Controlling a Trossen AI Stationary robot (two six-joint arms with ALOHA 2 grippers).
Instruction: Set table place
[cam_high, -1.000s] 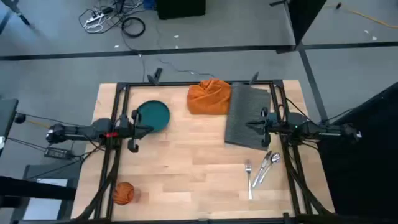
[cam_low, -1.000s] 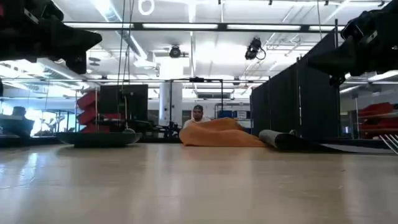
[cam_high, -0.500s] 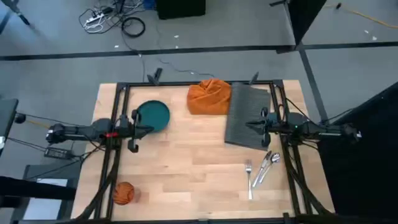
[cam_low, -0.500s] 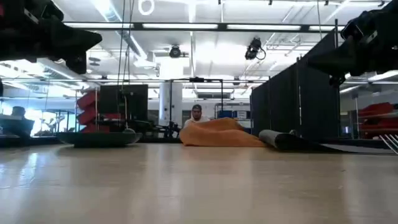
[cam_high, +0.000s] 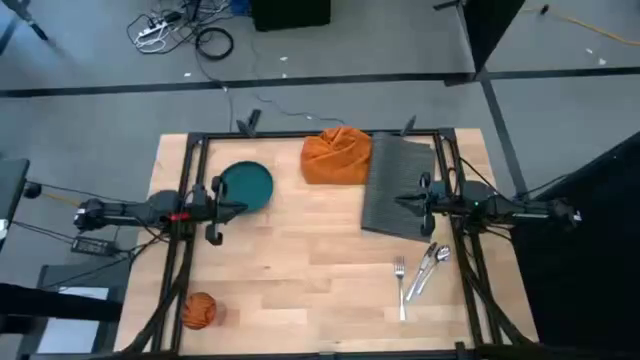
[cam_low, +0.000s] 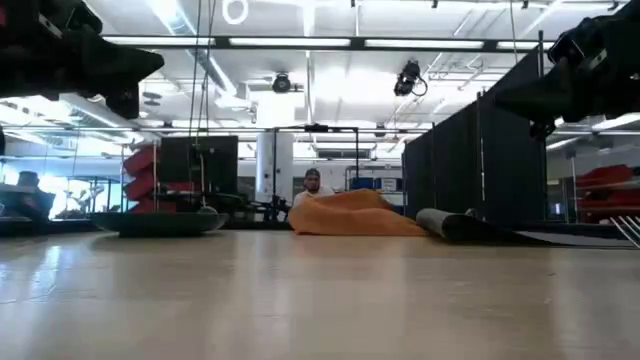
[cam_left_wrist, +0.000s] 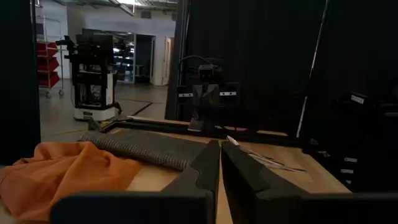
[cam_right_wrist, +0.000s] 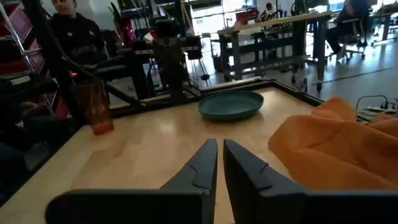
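A teal plate (cam_high: 246, 186) lies flat at the far left of the table (cam_high: 300, 270). A crumpled orange napkin (cam_high: 337, 155) sits at the far middle, with the dark ribbed placemat (cam_high: 400, 185) lying to its right. A fork (cam_high: 400, 285) and a knife and spoon (cam_high: 432, 262) lie at the near right. An orange cup (cam_high: 198, 311) stands at the near left corner. My left gripper (cam_high: 240, 208) hangs shut just in front of the plate. My right gripper (cam_high: 403, 203) hangs shut over the placemat. Both are raised above the table and hold nothing.
The table's black frame (cam_high: 320, 135) runs along its edges. Bare wood (cam_high: 300, 250) lies in the middle and near part of the table. A person (cam_right_wrist: 71, 31) stands beyond the table's left side, and another (cam_low: 313, 183) is far behind the napkin.
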